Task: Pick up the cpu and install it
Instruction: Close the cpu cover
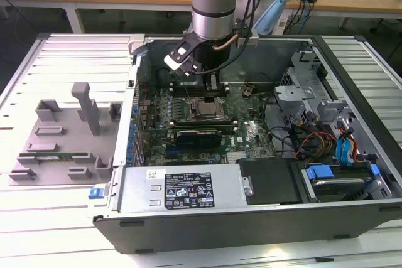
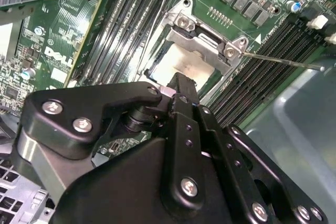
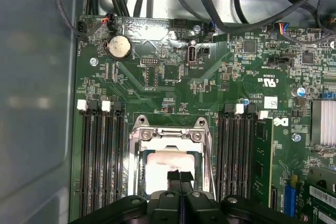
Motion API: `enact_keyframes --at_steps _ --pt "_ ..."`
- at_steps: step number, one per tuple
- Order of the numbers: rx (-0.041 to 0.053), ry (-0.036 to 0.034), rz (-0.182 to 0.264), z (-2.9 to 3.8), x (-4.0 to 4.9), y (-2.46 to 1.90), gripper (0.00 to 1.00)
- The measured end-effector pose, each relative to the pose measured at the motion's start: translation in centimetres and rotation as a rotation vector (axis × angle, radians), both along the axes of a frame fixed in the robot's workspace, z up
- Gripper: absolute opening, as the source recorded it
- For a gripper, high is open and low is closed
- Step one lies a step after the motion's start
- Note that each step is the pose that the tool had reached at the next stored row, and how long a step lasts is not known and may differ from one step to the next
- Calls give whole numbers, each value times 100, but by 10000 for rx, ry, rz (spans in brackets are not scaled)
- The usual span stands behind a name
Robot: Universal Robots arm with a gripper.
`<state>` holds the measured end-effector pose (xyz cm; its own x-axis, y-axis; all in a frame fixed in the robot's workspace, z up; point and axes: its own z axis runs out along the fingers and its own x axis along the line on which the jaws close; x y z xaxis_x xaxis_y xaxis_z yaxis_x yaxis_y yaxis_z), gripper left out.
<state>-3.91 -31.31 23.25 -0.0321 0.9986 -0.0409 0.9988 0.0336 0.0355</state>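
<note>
**My gripper is right over the cpu in its socket**

I see my arm point(image 1: 217, 4) reaching down into the open computer case point(image 1: 251, 221), over the green motherboard point(image 3: 173, 82). In both wrist views the gripper point(image 3: 180, 175) point(image 2: 181, 81) has its two black fingers point(image 3: 174, 178) pressed close together with nothing between them. The cpu point(image 3: 165, 163) point(image 2: 184, 64) lies flat in the shiny metal socket point(image 3: 170, 129) point(image 2: 210, 40), its silver top facing up, between the long black memory slots point(image 3: 100, 150). The finger tips sit just above the cpu. I cannot tell if they touch it.
</note>
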Motion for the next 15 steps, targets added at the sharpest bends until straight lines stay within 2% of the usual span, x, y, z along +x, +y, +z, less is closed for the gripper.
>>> enact_keyframes --at_steps 13,15 --pt "2 -1 8 -6 -5 5 11" --pt "-1 0 832 -5 -4 5 11"
